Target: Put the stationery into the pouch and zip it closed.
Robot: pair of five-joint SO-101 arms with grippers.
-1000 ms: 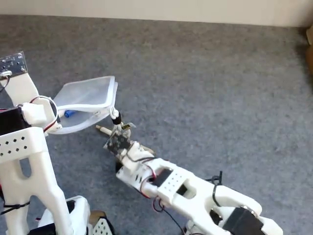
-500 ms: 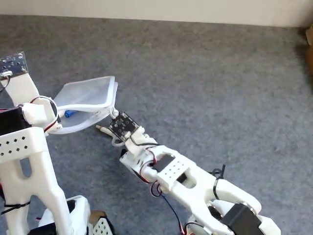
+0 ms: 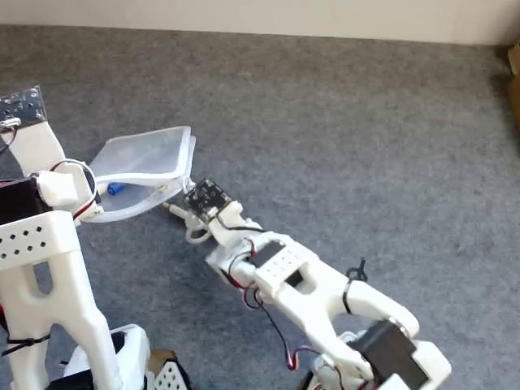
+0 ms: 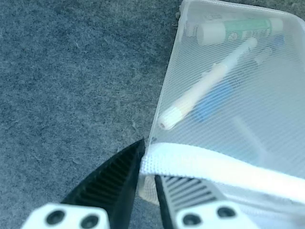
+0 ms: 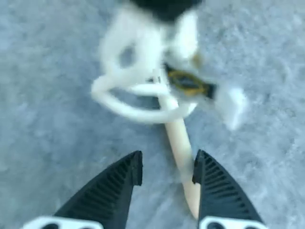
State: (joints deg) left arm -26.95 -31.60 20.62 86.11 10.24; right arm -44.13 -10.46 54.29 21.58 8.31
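We find the pouch (image 4: 238,109), clear mesh with a white zip band, at the left of the grey carpeted surface (image 3: 366,122) in the high view, close by the left arm (image 3: 49,244). Inside it we make out a white pen (image 4: 205,86), a green-labelled stick (image 4: 238,27) and something blue (image 4: 209,104). The left gripper (image 4: 148,164) is clenched on the white band at the pouch's corner. A cream pen (image 5: 180,143) lies on the carpet just beside the pouch, outside it. The right gripper (image 5: 167,160) is released, its jaws spread to either side of that pen (whether one touches it we cannot tell). Past the pen's far end sits a blurred white loop (image 5: 138,102).
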